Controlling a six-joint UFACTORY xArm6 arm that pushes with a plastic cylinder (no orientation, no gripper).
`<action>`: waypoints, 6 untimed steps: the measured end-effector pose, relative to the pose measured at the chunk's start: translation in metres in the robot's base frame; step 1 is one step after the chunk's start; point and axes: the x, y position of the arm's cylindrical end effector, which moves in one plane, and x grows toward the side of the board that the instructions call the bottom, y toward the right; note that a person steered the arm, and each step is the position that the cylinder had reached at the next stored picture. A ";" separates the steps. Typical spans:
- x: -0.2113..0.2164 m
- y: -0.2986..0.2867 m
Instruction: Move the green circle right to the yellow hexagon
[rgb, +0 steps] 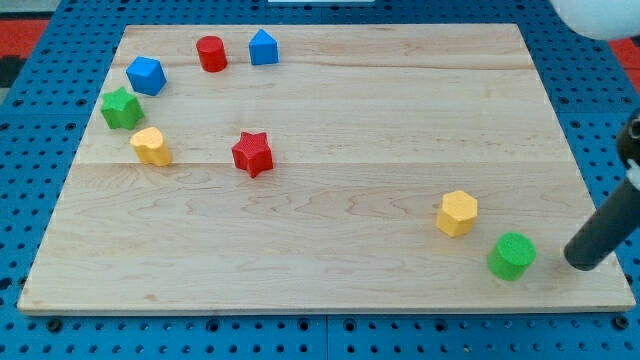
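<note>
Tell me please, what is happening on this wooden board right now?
A robot arm with a dark rod is pushing blocks on a wooden board. My tip sits at the view's right of the green circle, close but apart from it. The yellow hexagon lies just up and to the view's left of the circle, with a small gap between them. The other blocks stay grouped at the view's upper left.

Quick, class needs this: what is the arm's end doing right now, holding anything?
My tip: a plain dark rod with no jaws, holding nothing; it sits on the wooden board, just right of the green circle block, apart from it.
</note>
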 end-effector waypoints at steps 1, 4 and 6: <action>0.015 -0.005; -0.013 -0.103; -0.034 -0.098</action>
